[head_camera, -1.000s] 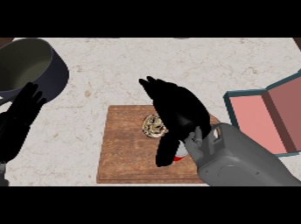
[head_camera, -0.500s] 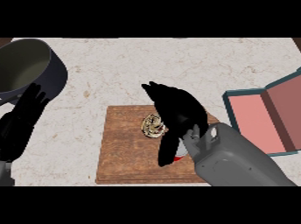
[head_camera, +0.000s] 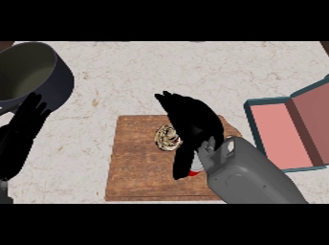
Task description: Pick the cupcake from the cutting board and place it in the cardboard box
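The right hand (head_camera: pixel 194 125) hangs over the cutting board (head_camera: pixel 136 162), fingers straight, right next to the cupcake (head_camera: pixel 169 137) sitting on the board. The left hand (head_camera: pixel 17 136) rests open at the left edge, fingers up.

A: Items on the tabletop (head_camera: pixel 195 72)?
B: Cupcake (head_camera: pixel 169 137), one. Cutting board (head_camera: pixel 136 162), one. Box (head_camera: pixel 294 129), one. Pot (head_camera: pixel 22 72), one.
A: Robot hands?
B: Two: left robot hand (head_camera: pixel 19 134), right robot hand (head_camera: pixel 192 122).

Pale marble counter (head_camera: pixel 195 67); on it a wooden cutting board (head_camera: pixel 136 162), a grey pot (head_camera: pixel 60 82), an open box (head_camera: pixel 287 136).
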Motion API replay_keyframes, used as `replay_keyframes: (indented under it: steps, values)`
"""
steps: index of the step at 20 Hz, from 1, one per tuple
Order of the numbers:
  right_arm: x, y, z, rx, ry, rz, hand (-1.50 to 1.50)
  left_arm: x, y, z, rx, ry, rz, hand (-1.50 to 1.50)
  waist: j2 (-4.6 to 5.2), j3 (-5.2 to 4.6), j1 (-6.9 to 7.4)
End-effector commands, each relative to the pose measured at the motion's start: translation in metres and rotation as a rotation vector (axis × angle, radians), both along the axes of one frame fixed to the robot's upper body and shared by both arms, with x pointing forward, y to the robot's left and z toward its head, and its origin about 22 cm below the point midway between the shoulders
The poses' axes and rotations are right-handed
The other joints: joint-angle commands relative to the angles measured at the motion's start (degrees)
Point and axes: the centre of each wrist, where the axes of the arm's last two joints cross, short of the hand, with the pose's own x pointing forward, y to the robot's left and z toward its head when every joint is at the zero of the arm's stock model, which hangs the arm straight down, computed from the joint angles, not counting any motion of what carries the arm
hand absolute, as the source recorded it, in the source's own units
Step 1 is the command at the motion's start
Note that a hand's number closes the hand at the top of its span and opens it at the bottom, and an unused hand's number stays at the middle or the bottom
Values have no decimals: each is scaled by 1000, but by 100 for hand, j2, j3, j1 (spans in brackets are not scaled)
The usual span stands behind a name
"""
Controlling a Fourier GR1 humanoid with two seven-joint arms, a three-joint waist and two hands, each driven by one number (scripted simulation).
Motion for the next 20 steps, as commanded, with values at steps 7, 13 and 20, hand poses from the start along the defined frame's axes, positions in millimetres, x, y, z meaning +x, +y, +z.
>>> replay_keyframes:
  steps: [7, 13, 20]
  values:
    - [-4, 27, -32, -121, -8, -1, -150, -11, 4, -13, 0, 5, 0, 0, 1, 1, 19]
    - [-3, 22, -11, -133, 12, -11, -150, -7, 15, 8, 18, -3, 7, 0, -7, 2, 1]
    - [7, 21, -28, -205, 30, -52, -150, -8, -1, -3, -17, 10, 6, 0, -6, 1, -7]
